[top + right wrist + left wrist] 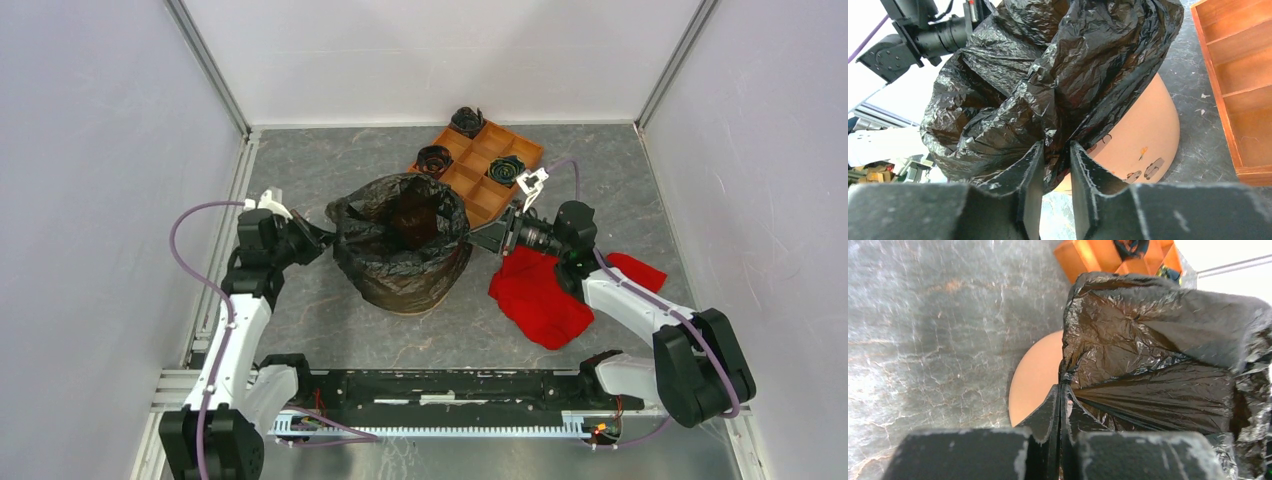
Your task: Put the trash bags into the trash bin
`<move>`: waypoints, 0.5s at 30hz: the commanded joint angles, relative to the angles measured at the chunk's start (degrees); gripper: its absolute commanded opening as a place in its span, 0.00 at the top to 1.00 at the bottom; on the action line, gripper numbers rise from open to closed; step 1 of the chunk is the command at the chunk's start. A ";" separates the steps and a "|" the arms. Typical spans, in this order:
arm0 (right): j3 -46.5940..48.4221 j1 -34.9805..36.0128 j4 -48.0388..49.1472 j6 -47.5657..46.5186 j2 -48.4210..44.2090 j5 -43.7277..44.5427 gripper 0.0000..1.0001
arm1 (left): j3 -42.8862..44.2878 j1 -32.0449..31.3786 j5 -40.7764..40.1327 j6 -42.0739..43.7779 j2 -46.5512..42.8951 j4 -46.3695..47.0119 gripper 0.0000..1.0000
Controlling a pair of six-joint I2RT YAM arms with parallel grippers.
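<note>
A large wrinkled black trash bag (400, 235) is draped over and into the round terracotta trash bin (432, 298) at the table's middle. My left gripper (328, 238) is at the bag's left edge; in the left wrist view it (1063, 392) is shut on a pinch of the bag (1158, 340), with the bin's side (1035, 380) below. My right gripper (480, 240) is at the bag's right edge; in the right wrist view it (1056, 150) has its jaws narrowly apart with bunched bag film (1058, 65) filling the gap, above the bin's picture-printed side (1143, 130).
An orange compartment tray (470, 180) stands behind the bin with three small black wads in it, one being the right-hand wad (506, 170). A red cloth (540, 295) lies under my right arm. The enclosure walls stand close on both sides.
</note>
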 commanded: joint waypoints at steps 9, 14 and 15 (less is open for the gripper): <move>-0.74 2.65 -3.38 -10.65 6.63 6.02 0.78 | -13.12 0.33 -0.17 -5.49 0.71 10.27 0.98; -0.96 4.93 -4.28 -14.00 9.62 8.50 0.77 | -17.58 0.17 -0.27 -6.63 0.42 13.29 0.98; -0.88 5.12 -5.14 -14.88 10.06 9.23 0.77 | -18.24 0.18 -0.62 -6.98 0.00 13.61 0.98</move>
